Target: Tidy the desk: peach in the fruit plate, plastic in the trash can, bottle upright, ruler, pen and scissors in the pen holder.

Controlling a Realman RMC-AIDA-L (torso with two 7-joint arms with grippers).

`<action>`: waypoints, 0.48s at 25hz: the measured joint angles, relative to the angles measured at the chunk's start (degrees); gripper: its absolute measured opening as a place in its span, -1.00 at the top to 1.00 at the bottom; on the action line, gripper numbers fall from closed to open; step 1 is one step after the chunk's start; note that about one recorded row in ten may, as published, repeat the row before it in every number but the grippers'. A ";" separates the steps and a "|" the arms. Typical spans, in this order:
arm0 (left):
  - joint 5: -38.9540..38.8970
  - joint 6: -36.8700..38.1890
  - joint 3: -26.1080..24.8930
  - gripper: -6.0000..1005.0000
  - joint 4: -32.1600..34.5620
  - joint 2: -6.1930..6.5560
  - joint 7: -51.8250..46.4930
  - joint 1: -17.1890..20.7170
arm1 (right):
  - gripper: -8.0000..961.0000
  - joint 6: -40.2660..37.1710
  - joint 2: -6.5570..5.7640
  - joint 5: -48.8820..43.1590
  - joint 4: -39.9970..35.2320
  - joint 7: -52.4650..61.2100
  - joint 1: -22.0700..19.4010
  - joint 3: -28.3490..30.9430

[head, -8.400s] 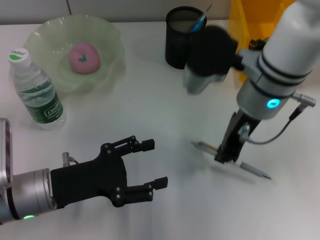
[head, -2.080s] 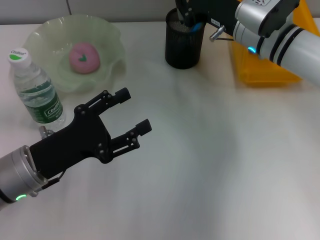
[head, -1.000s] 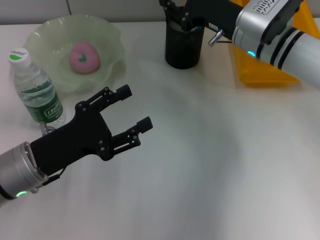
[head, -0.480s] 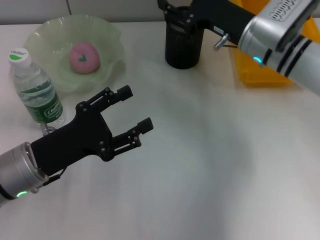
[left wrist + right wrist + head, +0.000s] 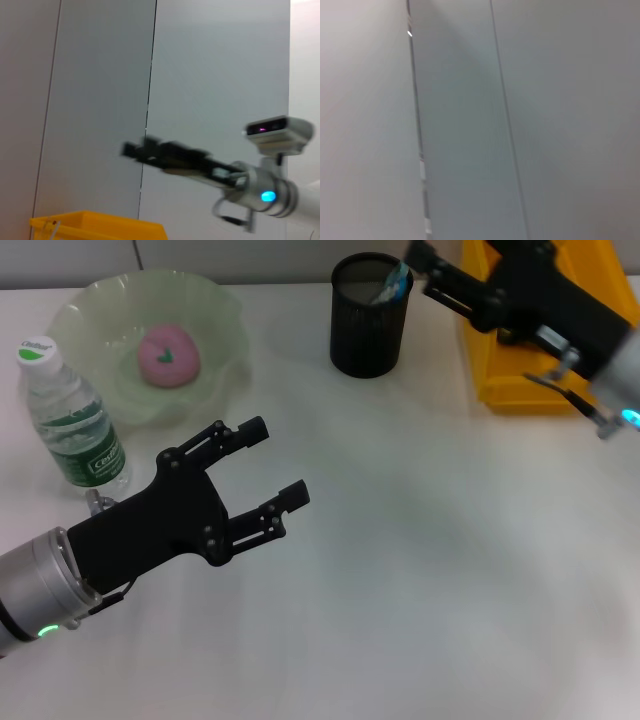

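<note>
Standing upright at the far left of the desk, the water bottle has its white cap on and a green label. Just beside it, further back, the pale green fruit plate holds 1 pink peach near its middle. Below these in the head view, the left gripper hangs over the bare desk with its 2 black fingers spread wide and nothing between them; it points toward the desk's centre, near the bottle but apart from it.

At the back, right of the plate, the black mesh pen holder stands upright with a light blue item leaning against its inner rim; what that item is cannot be told. Right of the holder, the right gripper reaches in from the upper right, its tip just beside the holder's rim; its fingers are wide apart. Behind that arm sits a yellow bin, whose rim also shows in the left wrist view.
</note>
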 joint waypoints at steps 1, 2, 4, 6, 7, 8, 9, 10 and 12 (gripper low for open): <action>0.03 -0.14 0.11 -0.62 -0.01 0.01 -0.09 -0.04 | -0.67 -2.16 -0.10 -1.23 -1.48 2.40 -1.92 0.07; 0.05 -0.24 0.25 -0.62 -0.01 0.01 -0.16 -0.12 | -0.68 -3.83 -0.24 -2.35 -2.97 4.58 -3.44 0.21; 0.08 -0.56 0.79 -0.62 -0.01 0.13 -0.42 -0.40 | -0.69 -6.51 -0.71 -6.29 -6.21 10.06 -6.31 0.53; 0.10 -0.84 1.25 -0.62 0.02 0.28 -0.80 -0.55 | -0.69 -8.97 -1.47 -11.83 -8.59 14.71 -8.06 0.75; 0.11 -0.89 1.33 -0.62 0.07 0.31 -0.93 -0.56 | -0.69 -10.26 -1.92 -14.64 -9.11 16.41 -8.50 1.07; 0.12 -1.12 1.67 -0.62 0.30 0.36 -1.52 -0.65 | -0.69 -12.45 -2.75 -19.28 -9.26 18.47 -8.77 2.03; 0.12 -1.12 1.67 -0.62 0.30 0.36 -1.52 -0.65 | -0.69 -12.45 -2.75 -19.28 -9.26 18.47 -8.77 2.03; 0.13 -1.21 1.95 -0.62 0.42 0.38 -1.79 -0.76 | -0.69 -13.41 -3.14 -21.36 -9.28 18.83 -8.79 2.51; 0.18 -1.37 2.80 -0.62 0.63 0.48 -2.40 -1.03 | -0.69 -15.22 -3.57 -26.36 -9.66 19.08 -8.82 3.82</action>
